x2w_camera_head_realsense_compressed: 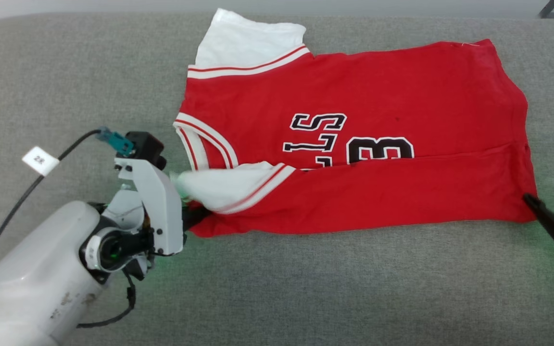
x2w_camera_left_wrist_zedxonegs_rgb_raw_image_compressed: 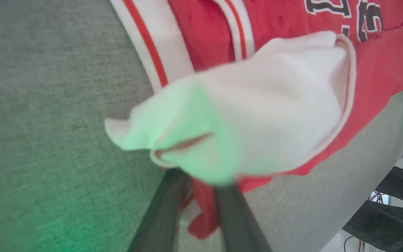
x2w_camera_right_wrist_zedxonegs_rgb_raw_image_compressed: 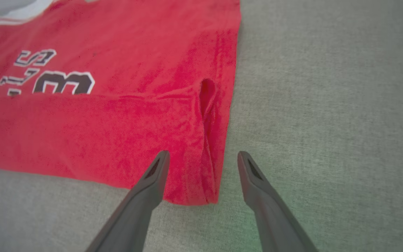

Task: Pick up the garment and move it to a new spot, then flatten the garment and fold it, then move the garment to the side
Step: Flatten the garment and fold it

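The jersey (x2w_camera_head_realsense_compressed: 354, 144) lies across the grey cushion (x2w_camera_head_realsense_compressed: 306, 298), its near long edge folded up over the lower part of the lettering (x2w_camera_head_realsense_compressed: 320, 129). The left gripper (x2w_camera_head_realsense_compressed: 194, 215) pinches the shoulder end of that flap. In the left wrist view its two fingers (x2w_camera_left_wrist_zedxonegs_rgb_raw_image_compressed: 163, 217) stand close together with red cloth between them, and the white panel (x2w_camera_left_wrist_zedxonegs_rgb_raw_image_compressed: 264, 105) bulges loose just beyond the tips. The right gripper (x2w_camera_right_wrist_zedxonegs_rgb_raw_image_compressed: 204, 154) is spread and holds nothing. The hem corner (x2w_camera_right_wrist_zedxonegs_rgb_raw_image_compressed: 194, 196) sits between its jaws, behind the tips, with one finger over red cloth and the other over bare cushion.

The main risk, as I judge it, is the uneven hold. If the left arm pulls while the right end is free, the cloth would drag toward the left jaws, the flap would skew and the fold line would slant.

The left pinch looks to take only a small bunch at the edge. A quick tug could slip it out, or it could carry one layer alone and open the fold.

On the right, the hem is doubled and puckered between the jaws. Closing there without going low enough may catch only the top layer, or nip the cushion with it.

The billowed white panel could also tuck under itself and leave a lump when pressed flat.
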You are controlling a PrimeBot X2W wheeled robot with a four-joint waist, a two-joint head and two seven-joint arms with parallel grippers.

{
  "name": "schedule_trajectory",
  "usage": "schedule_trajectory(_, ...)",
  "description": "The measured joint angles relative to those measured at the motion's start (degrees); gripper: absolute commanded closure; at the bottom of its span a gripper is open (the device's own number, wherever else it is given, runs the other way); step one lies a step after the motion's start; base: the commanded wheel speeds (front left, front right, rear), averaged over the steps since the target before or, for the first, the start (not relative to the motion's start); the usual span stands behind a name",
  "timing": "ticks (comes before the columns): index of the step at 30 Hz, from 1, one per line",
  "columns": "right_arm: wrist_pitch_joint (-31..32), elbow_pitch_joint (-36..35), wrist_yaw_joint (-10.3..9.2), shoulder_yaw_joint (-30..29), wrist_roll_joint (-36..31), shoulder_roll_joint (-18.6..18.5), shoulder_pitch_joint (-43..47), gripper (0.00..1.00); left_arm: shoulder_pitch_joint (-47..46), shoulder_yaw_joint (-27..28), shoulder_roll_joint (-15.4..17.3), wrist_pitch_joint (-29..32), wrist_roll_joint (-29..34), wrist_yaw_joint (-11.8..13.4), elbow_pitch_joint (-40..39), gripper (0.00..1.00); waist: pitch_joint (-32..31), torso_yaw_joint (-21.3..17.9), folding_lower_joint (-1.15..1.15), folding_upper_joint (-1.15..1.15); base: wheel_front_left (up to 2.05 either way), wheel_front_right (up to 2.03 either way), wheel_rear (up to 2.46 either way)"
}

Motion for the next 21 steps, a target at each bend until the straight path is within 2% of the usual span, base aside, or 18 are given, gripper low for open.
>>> schedule_trajectory(4, 5.5, -1.1, 0.00, 4.1, -2.1, -3.5, -2.6, 0.00, -0.4, -0.2, -1.0, -0.7, 0.5, -0.9, 0.7, 1.00, 0.4, 0.5, 0.00, 0.00, 0.00, 0.00, 0.00)
schedule_trajectory(12, 12.4, 1.7, 0.00, 7.6, -4.5, -5.4, -6.5, 0.00, -1.7, -0.5, -3.1, -1.5, 1.0, -2.3, 1.5, 1.00, 1.2, 2.1, 0.00, 0.00, 0.00, 0.00, 0.00)
schedule_trajectory(13, 13.3, 2.7, 0.00, 8.2, -5.8, -6.0, -6.9, 0.07, -2.1, -0.6, -3.7, -1.7, 1.1, -2.6, 1.9, 1.00, 1.4, 2.7, 0.00, 0.00, 0.00, 0.00, 0.00)
schedule_trajectory(14, 13.7, 3.1, 0.00, 8.2, -5.9, -6.1, -7.2, 0.50, -2.1, -0.6, -4.0, -1.9, 1.1, -2.8, 2.0, 1.00, 1.5, 2.9, 0.00, 0.00, 0.00, 0.00, 0.00)
schedule_trajectory(15, 14.0, 3.3, 0.00, 8.3, -5.9, -6.0, -7.3, 0.64, -2.2, -0.6, -4.2, -2.0, 1.1, -2.9, 2.2, 1.00, 1.6, 3.1, 0.00, 0.00, 0.00, 0.00, 0.00)
schedule_trajectory(16, 14.2, 3.4, 0.00, 8.5, -5.8, -6.0, -7.3, 0.95, -2.3, -0.6, -4.4, -2.0, 1.1, -3.1, 2.3, 1.00, 1.6, 3.3, 0.00, 0.00, 0.00, 0.00, 0.00)
schedule_trajectory(17, 14.2, 3.4, 0.00, 8.5, -5.8, -5.9, -7.3, 1.00, -2.3, -0.6, -4.5, -2.2, 1.1, -3.2, 2.4, 1.00, 1.6, 3.4, 0.00, 0.00, 0.00, 0.00, 0.00)
schedule_trajectory(21, 14.0, 3.3, 0.01, 8.8, -4.5, -5.1, -7.0, 1.00, -2.2, -0.7, -4.7, -2.7, 1.1, -3.6, 3.0, 1.00, 1.0, 3.5, 0.00, 0.00, 0.00, 0.00, 0.00)
